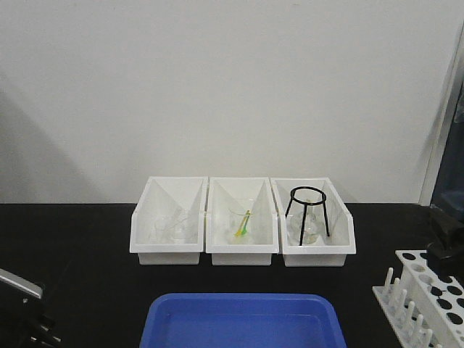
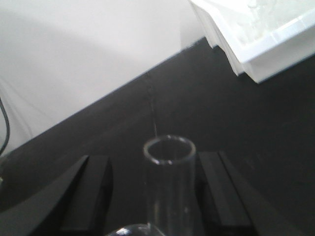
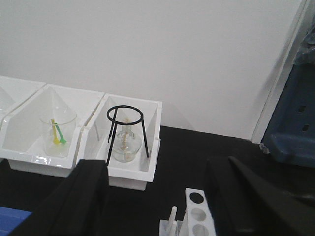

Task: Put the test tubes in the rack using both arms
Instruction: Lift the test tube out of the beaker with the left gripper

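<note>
left pincer [image 2: 153, 156]: one test tube [image 2: 170, 196] stands between its fingers [image 2: 93, 196], open rim up, above the black counter [image 2: 221, 98]. the tube sits against the one finger, but a gap shows on the other side. i cannot tell whether i am clamping it or only straddling it. a curved glass edge [image 2: 123, 228] shows at the bottom of this view; cannot identify it.

right pincer [image 3: 155, 164]: wide, nothing in it, hanging over the near end of the rack [image 3: 197, 216]. in the front view the rack [image 1: 428, 297] sits at the far right of the counter, well away from my left side. two of its holes look filled from here.

judgement: transfer barely begun.

risks:
- if the hold is one-sided, the tube tilts or slips when lifted; smooth glass, little friction.
- squeezing harder to compensate could crack it.
- long carry across to the rack; a tilted tube would catch a hole rim or the white pegs [image 1: 397, 286] rather than drop in.
- right arm already over the rack, so both arms could crowd there.
</note>
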You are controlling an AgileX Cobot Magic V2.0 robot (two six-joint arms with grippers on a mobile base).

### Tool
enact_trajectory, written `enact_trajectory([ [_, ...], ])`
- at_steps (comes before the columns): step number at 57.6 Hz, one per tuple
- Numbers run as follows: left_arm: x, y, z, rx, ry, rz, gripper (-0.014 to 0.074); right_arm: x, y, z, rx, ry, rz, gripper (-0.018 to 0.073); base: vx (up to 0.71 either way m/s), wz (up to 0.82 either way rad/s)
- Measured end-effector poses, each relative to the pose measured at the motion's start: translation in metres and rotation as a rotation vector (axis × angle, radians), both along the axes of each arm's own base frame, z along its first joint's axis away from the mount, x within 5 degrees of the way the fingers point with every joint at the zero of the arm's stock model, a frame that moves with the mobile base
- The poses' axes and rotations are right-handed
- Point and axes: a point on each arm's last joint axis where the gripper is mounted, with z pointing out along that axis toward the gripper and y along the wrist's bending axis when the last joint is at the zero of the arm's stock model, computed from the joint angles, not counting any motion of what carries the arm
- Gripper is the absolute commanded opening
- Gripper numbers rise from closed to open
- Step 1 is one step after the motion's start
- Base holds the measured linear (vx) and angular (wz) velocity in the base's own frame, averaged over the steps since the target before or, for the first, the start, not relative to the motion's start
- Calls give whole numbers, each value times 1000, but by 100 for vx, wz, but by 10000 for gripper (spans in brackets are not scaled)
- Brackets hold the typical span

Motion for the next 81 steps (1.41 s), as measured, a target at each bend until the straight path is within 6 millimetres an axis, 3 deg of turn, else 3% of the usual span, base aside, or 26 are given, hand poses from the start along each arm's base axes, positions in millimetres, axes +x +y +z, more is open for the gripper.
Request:
enact_trajectory([
  [8,0,0,0,2,2,-1,459,1,0,0,0,-9,-2,470,0,0],
  [16,0,0,0,6,2,-2,379,1,0,0,1,-15,-3,470,0,0],
  [36,0,0,0,6,2,-2,-24,1,0,0,1,-16,-3,470,0,0],
  [57,0,0,11,5,-60,1,-22,1,0,-1,3,0,-1,470,0,0],
  [70,-12,1,50,-17,-125,-7,-22,1,0,-1,3,6,0,470,0,0],
  [81,-20,-2,91,-59,-55,-38,-22,1,0,-1,24,6,-4,470,0,0],
])
